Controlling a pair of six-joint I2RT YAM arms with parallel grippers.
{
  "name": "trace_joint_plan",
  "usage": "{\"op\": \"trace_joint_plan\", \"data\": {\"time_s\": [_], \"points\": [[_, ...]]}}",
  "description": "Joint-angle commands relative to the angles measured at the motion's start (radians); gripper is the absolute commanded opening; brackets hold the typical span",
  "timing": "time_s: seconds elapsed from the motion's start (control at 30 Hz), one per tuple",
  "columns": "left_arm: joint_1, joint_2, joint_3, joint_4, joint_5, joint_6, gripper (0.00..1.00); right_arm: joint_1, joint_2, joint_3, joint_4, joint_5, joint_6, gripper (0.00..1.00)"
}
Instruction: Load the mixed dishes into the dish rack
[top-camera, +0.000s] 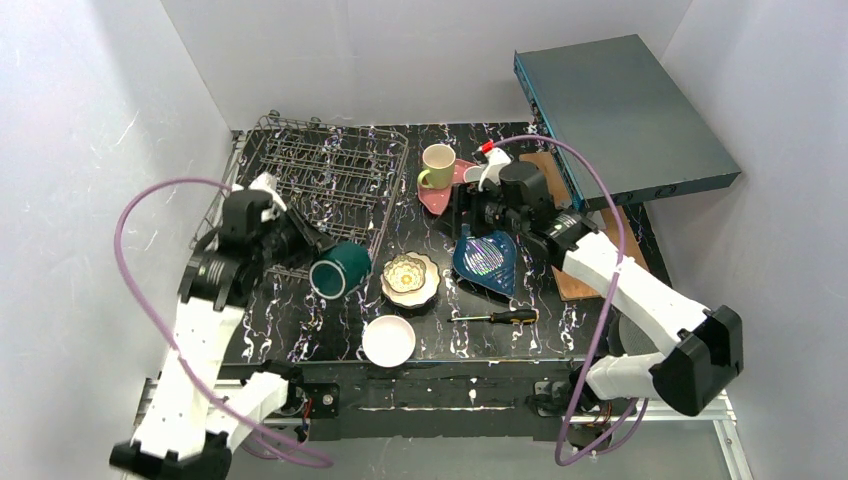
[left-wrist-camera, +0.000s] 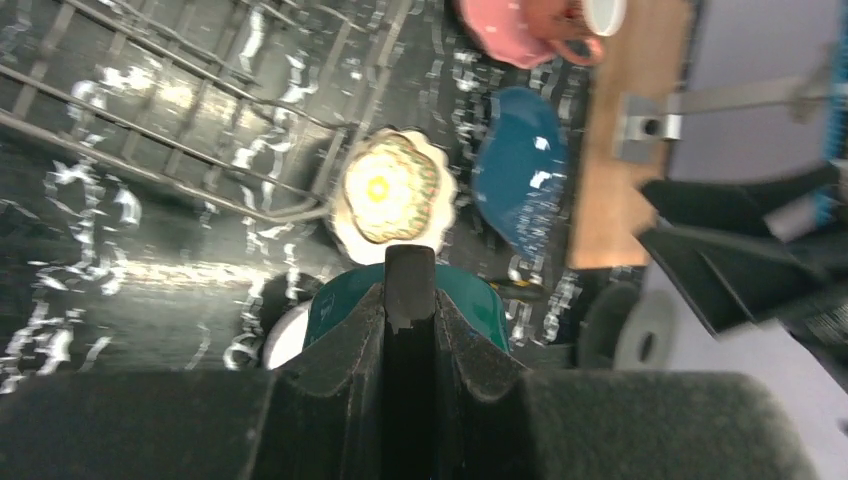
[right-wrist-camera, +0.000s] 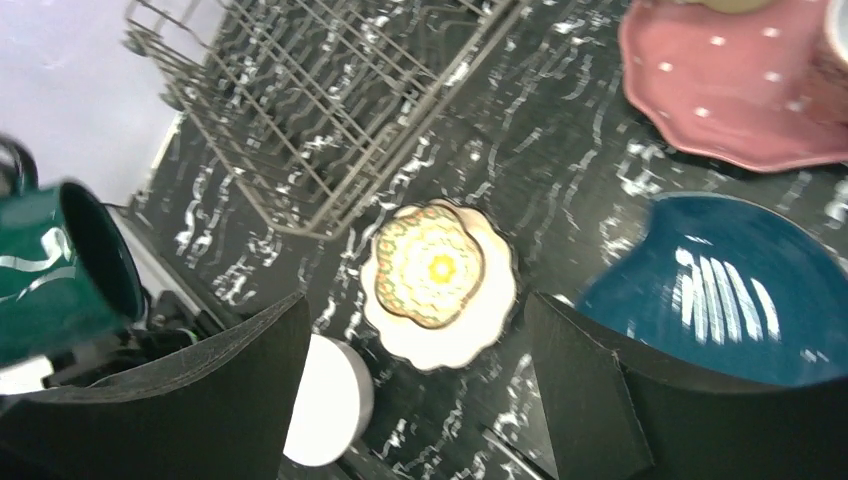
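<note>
My left gripper (top-camera: 308, 248) is shut on the green-inside cup (top-camera: 340, 270), which it holds tilted on its side just off the front right corner of the dish rack (top-camera: 330, 175). In the left wrist view the jaws pinch a dark part of the cup (left-wrist-camera: 480, 300). My right gripper (top-camera: 462, 215) hangs open and empty between the pink dotted plate (top-camera: 440, 195) and the blue leaf-shaped plate (top-camera: 487, 258). Nearer the front edge lie the floral cream bowl (right-wrist-camera: 437, 275) and the white bowl (right-wrist-camera: 330, 400). The yellow-green mug (top-camera: 437, 165) and the small salmon cup (top-camera: 473, 175) stand on the pink plate.
A black-and-yellow screwdriver (top-camera: 500, 317) lies near the front edge, right of the white bowl (top-camera: 388, 341). A flat teal-grey box (top-camera: 620, 110) leans at the back right over a wooden board (top-camera: 570, 280). White walls close in both sides.
</note>
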Motion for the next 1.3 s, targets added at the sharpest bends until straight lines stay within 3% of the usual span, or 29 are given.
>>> {"op": "trace_joint_plan", "data": {"time_s": [0.0, 0.33, 0.53, 1.27], "points": [[0.031, 0.188, 0.148, -0.073, -0.130, 0.156, 0.00, 0.006, -0.083, -0.010, -0.121, 0.112, -0.124, 0.86], [0.097, 0.615, 0.413, -0.110, -0.118, 0.214, 0.00, 0.006, -0.113, -0.072, -0.094, 0.048, -0.125, 0.86], [0.113, 0.835, 0.538, -0.216, -0.140, 0.250, 0.00, 0.007, -0.120, -0.089, -0.080, 0.040, -0.131, 0.86], [0.136, 1.105, 0.414, -0.204, -0.073, 0.357, 0.00, 0.006, -0.088, -0.095, -0.058, 0.010, -0.138, 0.86]]}}
